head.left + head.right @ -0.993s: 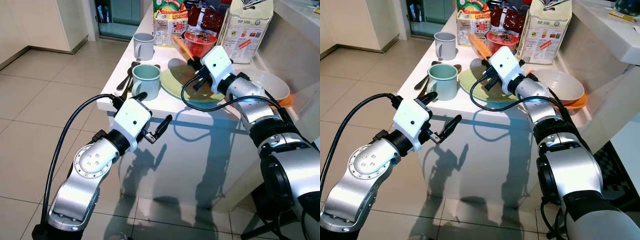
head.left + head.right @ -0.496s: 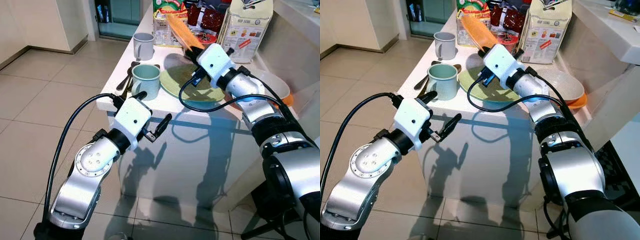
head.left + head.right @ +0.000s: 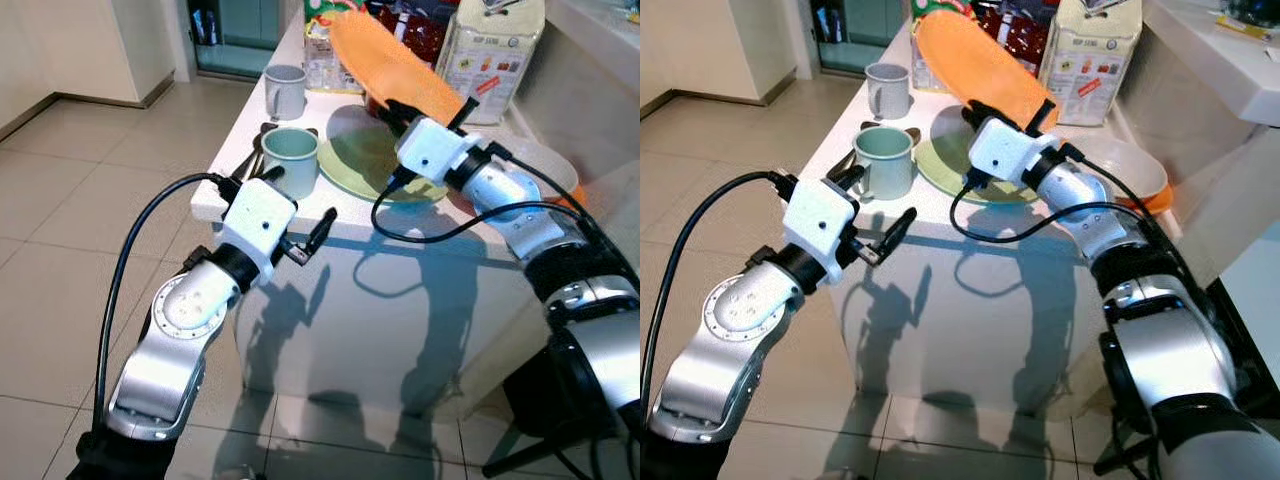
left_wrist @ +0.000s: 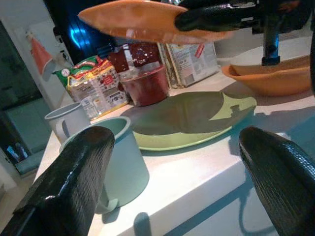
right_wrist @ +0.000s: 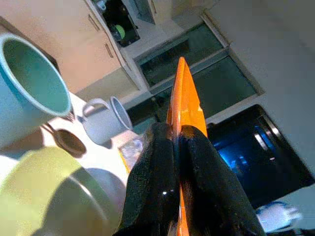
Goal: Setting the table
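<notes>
Silver jointed arms, white wrist housings, black cables, black textured fingers (image 4: 74,177)

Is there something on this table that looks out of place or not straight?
One thing stands out: the orange plate is not on the table. The right pincer grips it by the rim and holds it tilted above the green plate. The left pincer hangs open before the table edge. Nothing looks spilled or broken.

I note: beige tiled floor (image 3: 60,260), white counter (image 3: 970,260) casting shadows, cream wall (image 3: 50,45), dark glass doorway (image 3: 235,30) beyond.
</notes>
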Robot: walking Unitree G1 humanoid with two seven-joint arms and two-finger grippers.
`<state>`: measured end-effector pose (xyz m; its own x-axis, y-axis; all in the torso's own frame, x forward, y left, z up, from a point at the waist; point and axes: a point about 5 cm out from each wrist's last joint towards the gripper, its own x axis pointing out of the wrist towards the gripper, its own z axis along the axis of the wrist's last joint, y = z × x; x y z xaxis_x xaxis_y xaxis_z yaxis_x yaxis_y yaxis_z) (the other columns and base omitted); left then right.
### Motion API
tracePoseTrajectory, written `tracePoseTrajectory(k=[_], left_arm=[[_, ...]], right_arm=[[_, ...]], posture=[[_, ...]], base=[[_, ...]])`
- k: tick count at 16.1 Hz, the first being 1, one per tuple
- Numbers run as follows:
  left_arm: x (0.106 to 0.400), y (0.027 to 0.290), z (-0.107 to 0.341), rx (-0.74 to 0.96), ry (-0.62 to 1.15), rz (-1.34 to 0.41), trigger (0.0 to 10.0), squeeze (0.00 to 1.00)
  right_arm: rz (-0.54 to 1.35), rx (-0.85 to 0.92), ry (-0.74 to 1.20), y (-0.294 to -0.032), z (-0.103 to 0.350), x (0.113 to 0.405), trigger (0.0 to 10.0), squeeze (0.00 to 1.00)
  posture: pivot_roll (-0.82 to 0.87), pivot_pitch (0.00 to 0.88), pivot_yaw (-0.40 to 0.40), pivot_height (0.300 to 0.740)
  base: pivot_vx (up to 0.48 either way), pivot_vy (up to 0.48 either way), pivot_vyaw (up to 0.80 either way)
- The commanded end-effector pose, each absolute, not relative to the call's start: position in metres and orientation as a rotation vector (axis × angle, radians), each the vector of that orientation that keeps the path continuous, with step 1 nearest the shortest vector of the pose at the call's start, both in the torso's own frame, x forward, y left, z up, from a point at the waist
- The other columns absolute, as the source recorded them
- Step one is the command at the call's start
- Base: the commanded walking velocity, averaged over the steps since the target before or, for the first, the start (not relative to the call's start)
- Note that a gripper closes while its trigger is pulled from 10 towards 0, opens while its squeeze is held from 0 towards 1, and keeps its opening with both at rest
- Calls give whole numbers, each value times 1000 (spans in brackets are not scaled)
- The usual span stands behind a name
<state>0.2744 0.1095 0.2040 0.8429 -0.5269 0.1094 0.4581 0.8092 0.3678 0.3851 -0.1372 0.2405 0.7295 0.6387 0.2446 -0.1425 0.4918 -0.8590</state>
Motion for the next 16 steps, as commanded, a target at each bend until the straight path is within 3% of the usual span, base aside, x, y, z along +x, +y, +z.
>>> tracePoseTrajectory(k=[1,2,4,10,11,12,16], left_arm=[[276,107,207,340,-231,-526,10000,0],[276,106,207,338,-232,-526,10000,0],[276,105,207,333,-234,-526,10000,0],[288,106,216,252,-242,-455,10000,0],[300,108,231,75,-238,-423,10000,741],[304,108,241,-22,-255,-434,10000,1000],[319,106,274,-340,-282,-475,10000,1000]], right_arm=[[467,-970,-689,-140,253,381,0,0],[451,-989,-697,-142,253,381,1294,0],[427,-1014,-712,-144,253,380,10000,0],[401,-1057,-764,-148,249,373,10000,0],[401,-1081,-804,-150,249,368,10000,0],[400,-1093,-821,-151,249,365,10000,0],[389,-1119,-874,-158,247,355,10000,0]], posture=[[7,0,-32,740],[6,0,-32,740],[5,0,-34,740],[0,0,-28,740],[0,0,-27,740],[-3,0,-25,740],[-4,0,-19,740]], base=[[0,0,0],[0,0,0],[0,0,0],[0,0,0],[0,0,0],[0,0,0],[0,0,0]])
